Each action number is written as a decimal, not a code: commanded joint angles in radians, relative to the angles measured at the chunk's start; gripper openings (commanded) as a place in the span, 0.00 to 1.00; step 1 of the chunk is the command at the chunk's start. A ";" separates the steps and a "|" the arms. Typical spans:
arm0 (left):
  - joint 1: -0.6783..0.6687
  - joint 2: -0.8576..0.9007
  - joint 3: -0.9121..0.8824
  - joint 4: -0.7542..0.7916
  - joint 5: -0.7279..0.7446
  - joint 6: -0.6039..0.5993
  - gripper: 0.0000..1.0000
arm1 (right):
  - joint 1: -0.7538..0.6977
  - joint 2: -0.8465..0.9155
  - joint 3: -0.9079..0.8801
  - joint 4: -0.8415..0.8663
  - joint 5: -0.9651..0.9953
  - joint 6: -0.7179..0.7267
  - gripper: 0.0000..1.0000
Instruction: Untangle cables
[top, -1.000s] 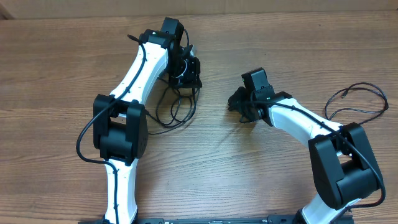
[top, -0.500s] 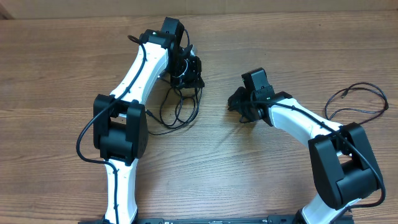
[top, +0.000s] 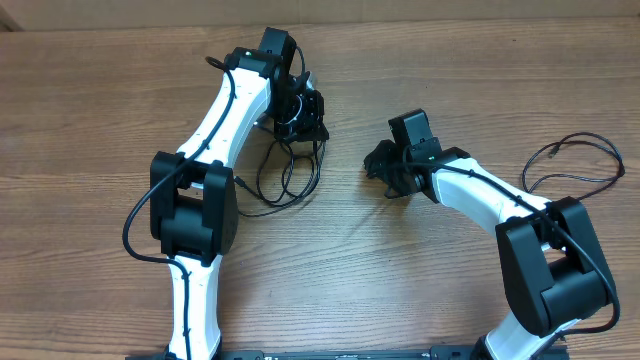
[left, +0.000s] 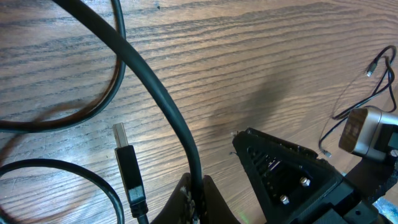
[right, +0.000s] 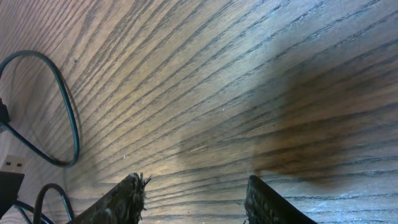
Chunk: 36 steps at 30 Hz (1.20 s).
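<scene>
The cables lie as loose black loops on the wood just below my left gripper. In the left wrist view the left gripper is shut on one thick black cable that arcs up to the left. A USB plug lies beside the jaws on the left. My right gripper stands to the right of the loops, apart from them. Seen from the right wrist, the right gripper is open over bare wood, with a cable loop off to its left.
A separate thin black cable curls on the table at the far right, beyond the right arm's elbow. Both white arms reach in from the table's front edge. The right gripper's black body shows close by in the left wrist view.
The right gripper's jaws have opened wider. The left gripper has edged right with its cable, and the loops below it have shifted a little with it.
</scene>
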 joint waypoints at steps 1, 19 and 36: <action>-0.003 0.007 0.021 0.000 0.026 -0.014 0.04 | -0.003 0.009 -0.004 0.000 -0.007 -0.003 0.53; -0.008 0.008 0.021 0.000 0.026 -0.124 0.04 | -0.002 0.009 -0.004 -0.005 -0.109 -0.065 0.55; -0.005 0.008 0.021 0.023 0.026 -0.345 0.04 | 0.028 0.009 -0.004 0.043 -0.252 -0.161 0.59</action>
